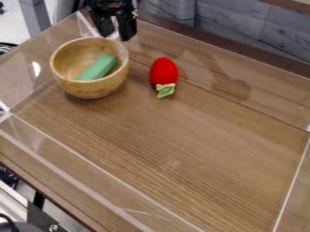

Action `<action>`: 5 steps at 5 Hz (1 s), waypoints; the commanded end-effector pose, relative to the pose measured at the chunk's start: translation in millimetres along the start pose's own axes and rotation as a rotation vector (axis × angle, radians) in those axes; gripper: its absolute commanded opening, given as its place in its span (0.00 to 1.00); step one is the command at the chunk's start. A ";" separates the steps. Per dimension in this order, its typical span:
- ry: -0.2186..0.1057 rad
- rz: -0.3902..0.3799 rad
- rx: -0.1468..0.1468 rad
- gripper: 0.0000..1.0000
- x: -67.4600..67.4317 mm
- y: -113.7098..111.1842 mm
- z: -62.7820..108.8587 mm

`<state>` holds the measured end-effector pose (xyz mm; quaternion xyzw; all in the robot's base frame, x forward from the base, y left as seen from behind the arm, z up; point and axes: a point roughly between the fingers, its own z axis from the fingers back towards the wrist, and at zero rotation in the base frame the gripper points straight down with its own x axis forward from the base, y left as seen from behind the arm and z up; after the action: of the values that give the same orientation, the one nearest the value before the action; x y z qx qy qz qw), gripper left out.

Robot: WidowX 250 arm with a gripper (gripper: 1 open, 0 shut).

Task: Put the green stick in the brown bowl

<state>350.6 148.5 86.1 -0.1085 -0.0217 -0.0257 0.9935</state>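
The green stick [101,66] lies inside the brown bowl [72,84], leaning against its right inner wall. The bowl stands at the back left of the wooden table. My gripper [115,34] hangs above and behind the bowl's right rim, pointing down. Its black fingers [125,28] stand apart with nothing between them. It touches neither the bowl nor the stick.
A red strawberry-like toy [164,74] with green leaves lies to the right of the bowl. Clear plastic walls [24,116] surround the wooden table top [182,145]. A grey panel wall rises at the back.
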 end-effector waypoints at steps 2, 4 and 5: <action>-0.023 -0.031 0.033 0.00 9.3 14.1 30.1; -0.005 0.030 0.037 0.00 10.5 45.4 21.0; -0.004 0.098 0.039 0.00 11.2 64.7 12.6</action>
<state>364.2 204.9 70.2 -0.1049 -0.0007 0.0192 0.9943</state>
